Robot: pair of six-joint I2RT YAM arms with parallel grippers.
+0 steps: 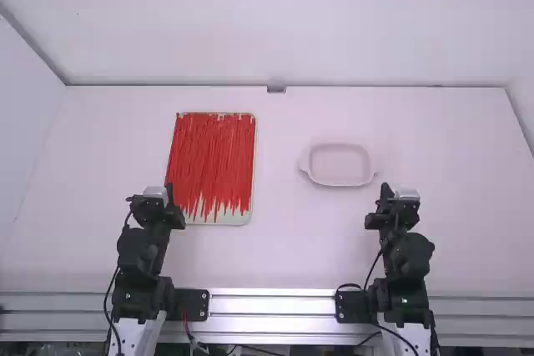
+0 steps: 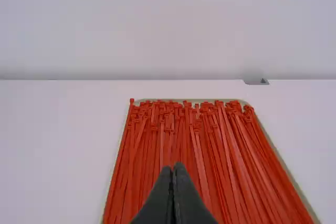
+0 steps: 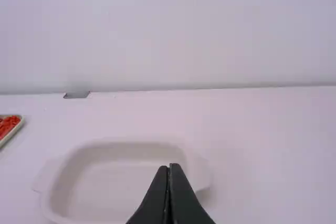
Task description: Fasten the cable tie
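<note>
Red cable ties (image 1: 213, 167) lie heaped on a tray (image 1: 219, 223) on the table (image 1: 100, 147), just ahead of your left jaws, which are clenched on nothing. Your right jaws, likewise clenched and empty, face a white dish (image 1: 336, 164), apart from the ties.

We see the left arm (image 1: 143, 248) and right arm (image 1: 406, 252) folded low at their bases, with the left gripper (image 2: 173, 169) and right gripper (image 3: 169, 167) both closed.

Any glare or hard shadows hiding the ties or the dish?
High view: even light, no glare on the ties; faint shadow along the dish rim. Left wrist view: ties evenly lit. Right wrist view: white dish on white table, only soft shading marks its rim.
</note>
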